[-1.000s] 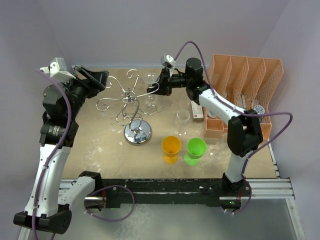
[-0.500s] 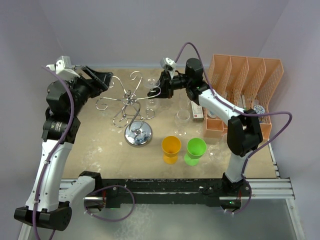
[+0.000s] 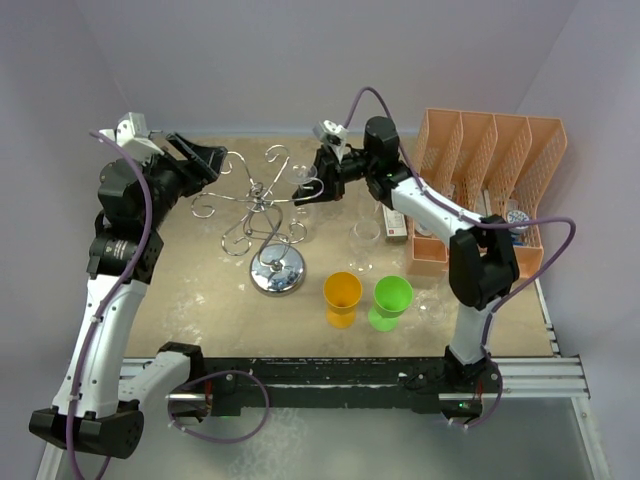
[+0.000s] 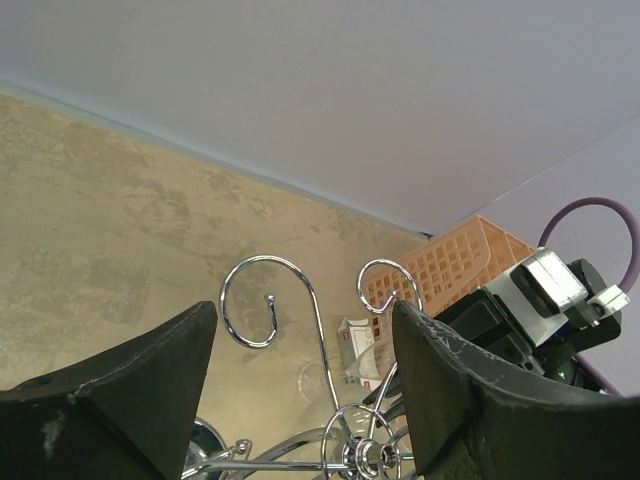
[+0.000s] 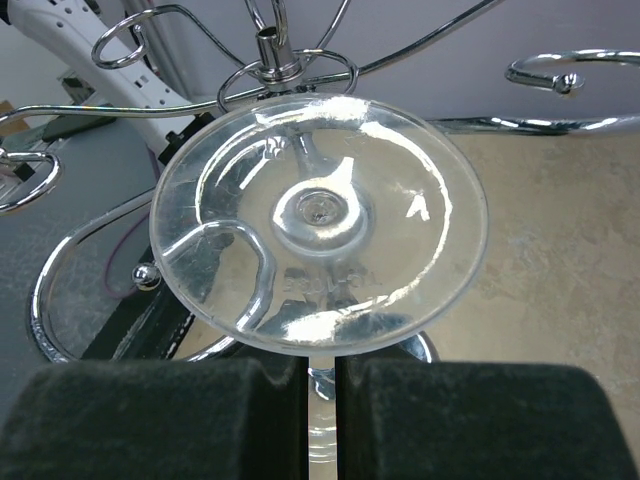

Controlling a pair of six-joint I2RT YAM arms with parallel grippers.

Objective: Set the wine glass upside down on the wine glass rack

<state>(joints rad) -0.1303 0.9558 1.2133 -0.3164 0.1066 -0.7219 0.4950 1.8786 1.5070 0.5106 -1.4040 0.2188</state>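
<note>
R tool (image 5: 321, 375): pads nearly together, clamped on the stem of the wine glass (image 5: 318, 215) just under its foot. The foot disc faces my wrist cam. The bowl is hidden past the pads, so I can't confirm its tilt from here.

Top cam shows the glass in the air, off the worktop (image 3: 190, 290), right up at the curled arms of the wine glass rack (image 3: 277, 272) on its far-right side. Can't tell if the foot touches the wire yet.

L tool (image 4: 303, 312) is spread wide and grips nothing. It sits just beside the rack's scrolls on the opposite side.

Handling, my read:
- Glass is light and stiff, but brittle and slick. The stem is the weak pt.
- The stem grip looks right; it leaves the foot free to ride onto a scroll arm.
- Squeeze only enough to stop a twist, since smooth glass on pads can rotate.
- Chrome wire on glass prob. slides easily and can chip the rim, so go in slowly.
- Rack looks springy and light, on a small disc base. A push could tip it, so the L tool may need to steady it.
</note>
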